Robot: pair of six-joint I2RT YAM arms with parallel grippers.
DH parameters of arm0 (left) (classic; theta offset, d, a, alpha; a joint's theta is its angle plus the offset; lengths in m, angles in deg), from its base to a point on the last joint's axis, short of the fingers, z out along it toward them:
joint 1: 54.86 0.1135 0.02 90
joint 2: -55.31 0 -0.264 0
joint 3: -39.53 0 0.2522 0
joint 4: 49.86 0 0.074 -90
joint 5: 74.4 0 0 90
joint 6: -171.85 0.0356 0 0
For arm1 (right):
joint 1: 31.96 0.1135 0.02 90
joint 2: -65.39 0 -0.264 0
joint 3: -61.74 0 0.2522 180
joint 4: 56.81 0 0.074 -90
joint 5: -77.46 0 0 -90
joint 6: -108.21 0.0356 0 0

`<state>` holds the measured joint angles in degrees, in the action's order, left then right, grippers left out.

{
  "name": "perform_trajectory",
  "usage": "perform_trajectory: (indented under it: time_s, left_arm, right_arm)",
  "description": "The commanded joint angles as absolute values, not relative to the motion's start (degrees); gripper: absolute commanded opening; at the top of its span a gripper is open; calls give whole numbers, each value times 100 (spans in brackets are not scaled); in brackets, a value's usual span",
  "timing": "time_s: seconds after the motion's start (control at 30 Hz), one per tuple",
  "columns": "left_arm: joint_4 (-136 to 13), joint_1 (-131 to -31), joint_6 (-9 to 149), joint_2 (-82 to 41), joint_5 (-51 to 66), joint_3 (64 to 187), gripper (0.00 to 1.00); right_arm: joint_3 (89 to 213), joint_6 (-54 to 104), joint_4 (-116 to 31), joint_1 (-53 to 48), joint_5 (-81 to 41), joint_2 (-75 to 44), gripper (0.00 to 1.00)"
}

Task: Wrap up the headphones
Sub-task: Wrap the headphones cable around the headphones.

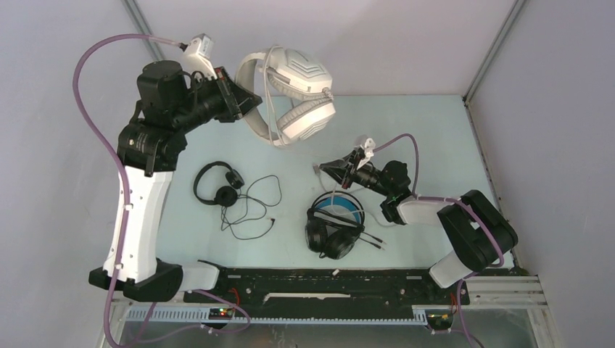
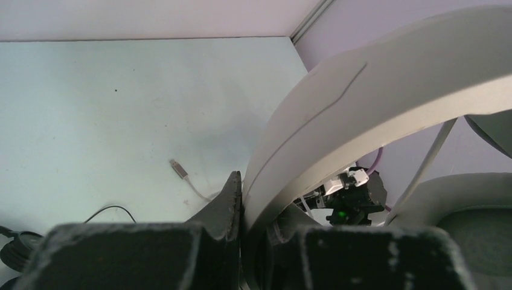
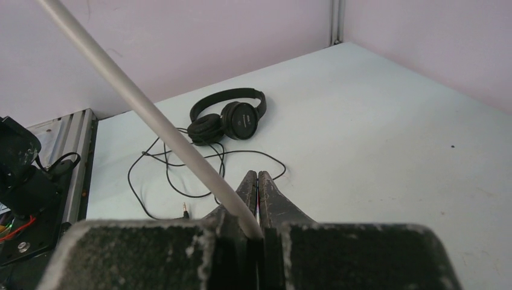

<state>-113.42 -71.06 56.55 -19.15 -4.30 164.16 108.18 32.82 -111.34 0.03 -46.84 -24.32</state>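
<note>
Left gripper, upper left of the overhead view, is clamped shut on the broad headband of the large white-grey over-ear headphones, holding them in the air above the far part of the pale blue-green table. In the left wrist view the gripper pinches the lower edge of that curved band, which sweeps up to the upper right of the frame, with one ear cup at the lower right. A small metal plug on a pale lead lies on the table at centre left of that view.

Right gripper, near the centre of the overhead view and below the raised headset, is closed on the headset's pale grey cord. In the right wrist view the fingers meet with the cord pinched between them at bottom centre, and the cord runs up to the upper left corner.

Just below the right gripper in the overhead view, the bulky black headphones with a blue-lined headband lie on the table. The small thin black headphones lie left of centre, well apart from both grippers, their thin black cord in loose loops beside them.
</note>
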Motion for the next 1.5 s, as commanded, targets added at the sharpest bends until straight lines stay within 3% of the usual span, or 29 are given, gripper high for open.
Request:
perform_trajectory:
  time_s: [0.0,0.27,0.57,0.77,0.97,1.13,1.47]
  left_arm:
    - [-10964,-7051,5522,-1711,-572,16640,0]
    - [-10666,-6779,5168,-1412,584,16443,0]
    - [-10089,-6646,4726,-1257,-42,16115,0]
    - [-9513,-6654,4649,-1170,-1565,15490,0]
    - [-10390,-7084,6008,-1136,-1934,15294,0]
    - [-10987,-7609,6879,-1171,-2007,15072,0]
    - [-11757,-8496,8741,-1087,-893,14546,0]
  right_arm:
    - [10665,3279,-11081,-211,-4503,-2304,0]
    - [10441,3138,-11014,-289,-4343,-2244,0]
    - [10424,3146,-11029,-234,-4450,-2290,0]
    - [10526,3181,-11065,-358,-4424,-2290,0]
    - [10849,3594,-10897,-879,-4409,-2315,0]
    - [11647,3714,-9305,-1286,-4605,-2051,0]
    - [13243,3683,-5564,-1675,-4778,-1390,0]
